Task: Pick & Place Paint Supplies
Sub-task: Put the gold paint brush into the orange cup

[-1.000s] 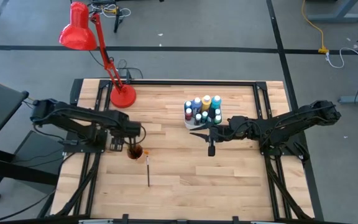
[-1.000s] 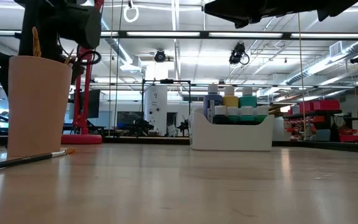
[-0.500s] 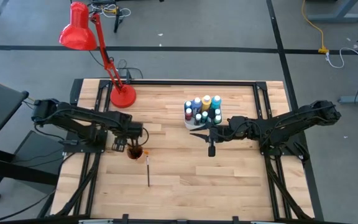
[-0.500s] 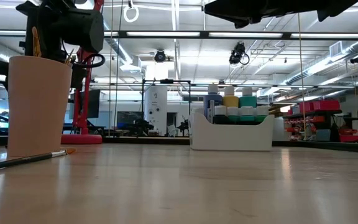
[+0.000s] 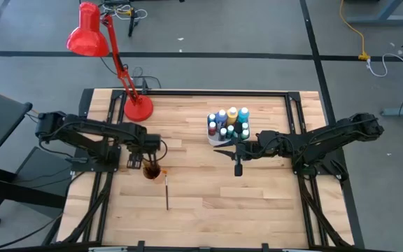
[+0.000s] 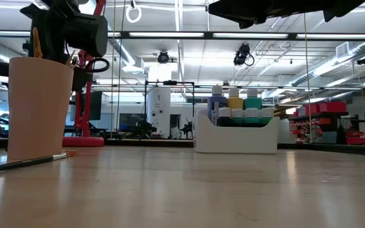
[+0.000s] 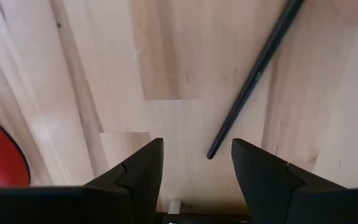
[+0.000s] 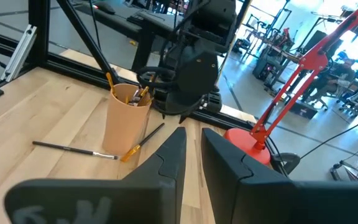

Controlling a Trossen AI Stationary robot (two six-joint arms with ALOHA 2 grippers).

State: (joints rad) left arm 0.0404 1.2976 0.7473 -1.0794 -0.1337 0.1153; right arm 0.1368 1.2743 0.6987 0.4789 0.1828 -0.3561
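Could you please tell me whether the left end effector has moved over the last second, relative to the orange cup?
Yes. The left end effector, open and empty, has pulled slightly back from over the small orange cup, toward the red lamp base.

A red lamp [image 5: 110,49] stands on its round base [image 5: 138,109] at the far left of the wooden table [image 5: 201,210]. Nearer the front sits an orange cup [image 6: 37,107], upright. A white tray [image 6: 236,138] rests mid-table, apparently well apart from the cup.
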